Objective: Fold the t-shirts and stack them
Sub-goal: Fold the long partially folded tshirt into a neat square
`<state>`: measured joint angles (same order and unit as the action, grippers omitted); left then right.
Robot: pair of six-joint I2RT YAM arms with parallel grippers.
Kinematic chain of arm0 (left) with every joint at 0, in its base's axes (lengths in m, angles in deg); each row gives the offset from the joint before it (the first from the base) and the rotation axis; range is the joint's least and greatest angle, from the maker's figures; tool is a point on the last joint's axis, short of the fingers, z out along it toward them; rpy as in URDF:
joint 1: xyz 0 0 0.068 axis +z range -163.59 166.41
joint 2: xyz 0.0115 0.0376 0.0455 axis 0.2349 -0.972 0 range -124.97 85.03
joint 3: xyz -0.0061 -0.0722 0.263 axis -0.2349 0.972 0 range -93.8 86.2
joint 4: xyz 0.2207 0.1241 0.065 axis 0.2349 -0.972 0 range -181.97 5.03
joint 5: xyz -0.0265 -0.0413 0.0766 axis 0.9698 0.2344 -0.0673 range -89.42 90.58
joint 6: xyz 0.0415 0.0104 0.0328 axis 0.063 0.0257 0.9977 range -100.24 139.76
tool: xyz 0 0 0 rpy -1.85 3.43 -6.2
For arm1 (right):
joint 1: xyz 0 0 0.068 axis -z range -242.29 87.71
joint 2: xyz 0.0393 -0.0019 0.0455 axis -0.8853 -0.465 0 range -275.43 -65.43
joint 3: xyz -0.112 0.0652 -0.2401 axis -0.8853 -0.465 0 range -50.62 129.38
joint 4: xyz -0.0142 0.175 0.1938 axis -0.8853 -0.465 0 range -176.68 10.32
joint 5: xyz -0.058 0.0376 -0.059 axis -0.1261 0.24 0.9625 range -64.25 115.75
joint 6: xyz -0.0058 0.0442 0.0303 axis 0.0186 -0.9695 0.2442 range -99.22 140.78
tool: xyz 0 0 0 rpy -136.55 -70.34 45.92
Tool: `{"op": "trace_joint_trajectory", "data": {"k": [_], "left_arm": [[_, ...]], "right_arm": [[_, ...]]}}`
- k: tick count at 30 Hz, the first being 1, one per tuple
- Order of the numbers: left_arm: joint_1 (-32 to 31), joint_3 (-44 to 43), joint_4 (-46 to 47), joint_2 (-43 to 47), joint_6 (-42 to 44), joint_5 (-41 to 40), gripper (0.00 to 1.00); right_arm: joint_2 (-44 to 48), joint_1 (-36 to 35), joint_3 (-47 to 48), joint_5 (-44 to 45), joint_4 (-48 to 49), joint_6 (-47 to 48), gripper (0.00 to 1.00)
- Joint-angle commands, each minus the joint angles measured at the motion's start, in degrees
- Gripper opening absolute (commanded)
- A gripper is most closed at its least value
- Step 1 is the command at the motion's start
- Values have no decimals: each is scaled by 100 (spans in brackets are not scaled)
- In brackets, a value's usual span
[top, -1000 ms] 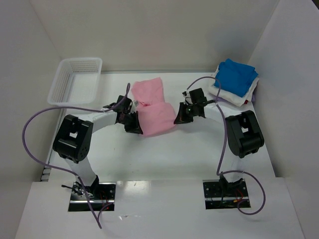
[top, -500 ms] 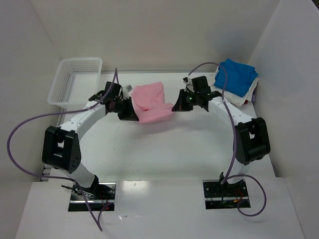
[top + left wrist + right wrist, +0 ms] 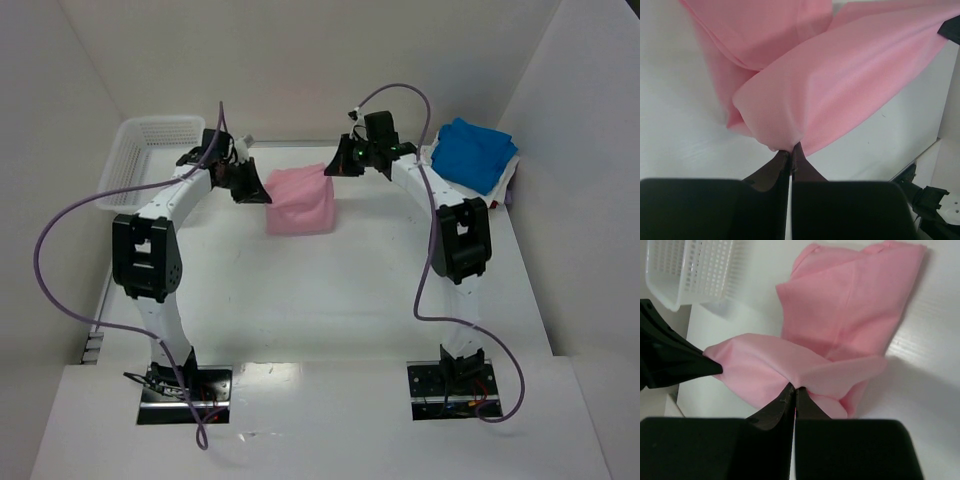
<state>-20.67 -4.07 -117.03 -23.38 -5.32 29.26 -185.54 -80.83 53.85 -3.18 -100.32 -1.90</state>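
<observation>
The light pink t-shirt [image 3: 300, 201] lies folded at the far middle of the table. My left gripper [image 3: 262, 190] is shut on its far left corner, and the cloth is seen in the left wrist view [image 3: 840, 85]. My right gripper [image 3: 334, 166] is shut on its far right corner, with the cloth seen in the right wrist view [image 3: 850, 305]. Both grippers hold the top layer stretched over the lower layer. The bright blue t-shirt [image 3: 474, 152] lies folded on the white t-shirt [image 3: 455, 193] at the far right.
A white mesh basket [image 3: 135, 160] stands at the far left, also seen in the right wrist view [image 3: 687, 267]. White walls close the table at the back and both sides. Purple cables loop off both arms.
Both grippers have carried the near edge of the pink t-shirt away from me, folding it over onto its far half. Both arms now reach far out.
</observation>
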Motion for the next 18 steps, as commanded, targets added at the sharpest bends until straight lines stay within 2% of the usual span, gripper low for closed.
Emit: {"op": "trace_joint_trajectory", "data": {"k": [1,3,7,8,9,11,12,13,15,16,18], "left_arm": [[83,-637,-47,-491,214,244,1],[145,-902,-47,-804,214,244,1],[389,-1495,24,-1288,161,402,10],[453,-1641,24,-1403,157,402,23],[454,-1924,24,-1611,109,402,31],[506,-2187,24,-1807,109,402,39],[506,-2316,24,-1941,109,397,60],[510,-2527,24,-2000,109,319,67],[572,-2697,114,-2079,109,253,74],[629,-2702,177,-2079,109,253,80],[682,-2850,357,-2079,109,325,82]], "right_arm": [[-436,53,825,16,139,-49,0],[-788,53,1107,62,139,-96,0],[-1445,105,2008,124,73,-219,0],[-1577,105,2158,128,17,-219,0],[-1710,105,2310,176,11,-223,0],[-2075,109,2719,180,-50,-272,2],[-2191,158,2871,224,-106,-277,3],[-2331,161,3175,168,-110,-345,6],[-2725,211,3536,115,-212,-408,12],[-2854,211,3840,115,-213,-473,14],[-3170,211,4126,115,-273,-477,19]]}}
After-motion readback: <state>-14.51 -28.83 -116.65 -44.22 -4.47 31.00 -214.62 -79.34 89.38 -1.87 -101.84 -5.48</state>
